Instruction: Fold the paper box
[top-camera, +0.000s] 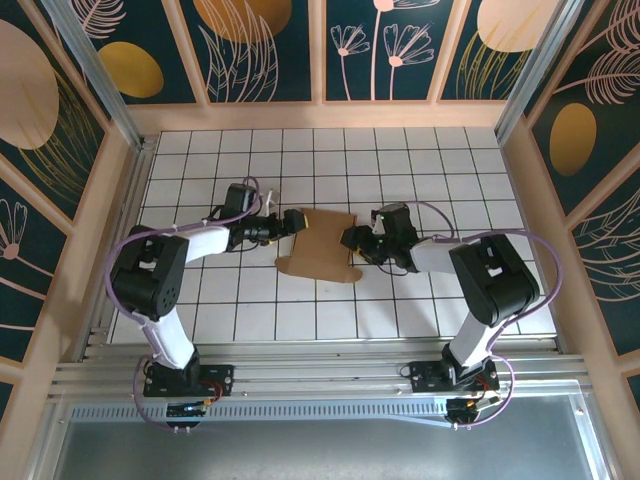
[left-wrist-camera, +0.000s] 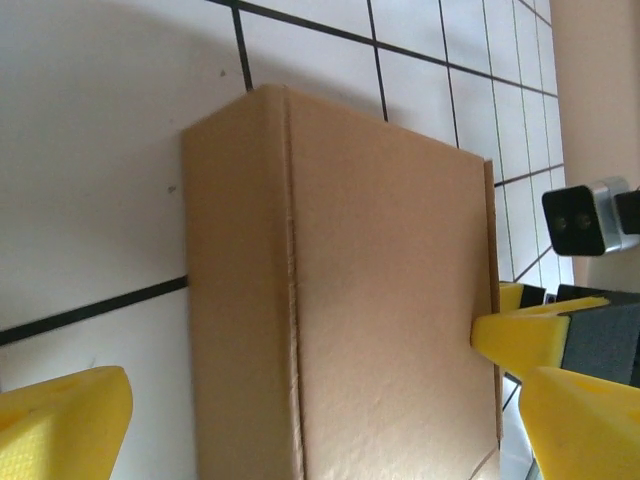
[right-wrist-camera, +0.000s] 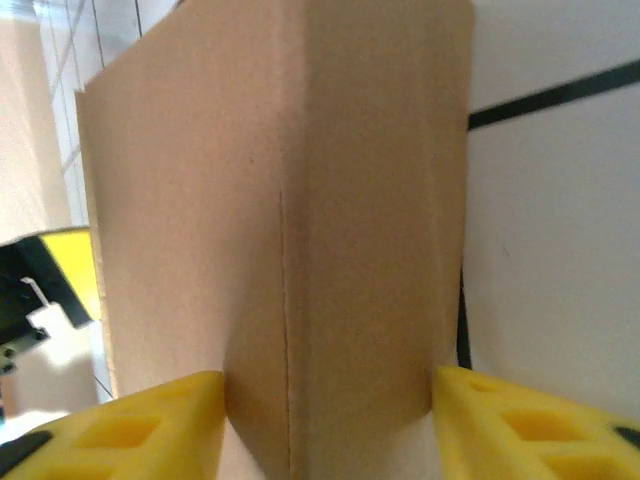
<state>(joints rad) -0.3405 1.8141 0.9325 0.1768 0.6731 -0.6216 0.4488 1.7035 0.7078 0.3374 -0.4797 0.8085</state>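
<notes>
Brown cardboard, the paper box (top-camera: 322, 252), lies mid-table on the white tiled table (top-camera: 420, 160), btwn the two arms. It's part folded, w/ a crease near each side edge and rounded flaps at the near edge.

Left claw (top-camera: 293, 222) is at the box's left edge, jaws wide open. In the left wrist view its yellow fingers (left-wrist-camera: 60, 425) straddle the box w/o clamping, bare tile showing on one side. Right claw (top-camera: 350, 240) is at the right edge. In its wrist view the fingers (right-wrist-camera: 150, 430) sit against both sides of a raised fold, so it looks clamped on the cardboard.

Step in hand, my read: raising the side walls. To do it well:
- Use the right claw's hold as the anchor.
- Bring the left claw in low & square to its crease, and close on one panel only, not two layers.
- Bend slowly along the scored line so the board doesn't buckle off-crease.
- Avoid pulling the sides apart. The sheet looks light and would prob. slide on the tiles or tear at a tab.
</notes>
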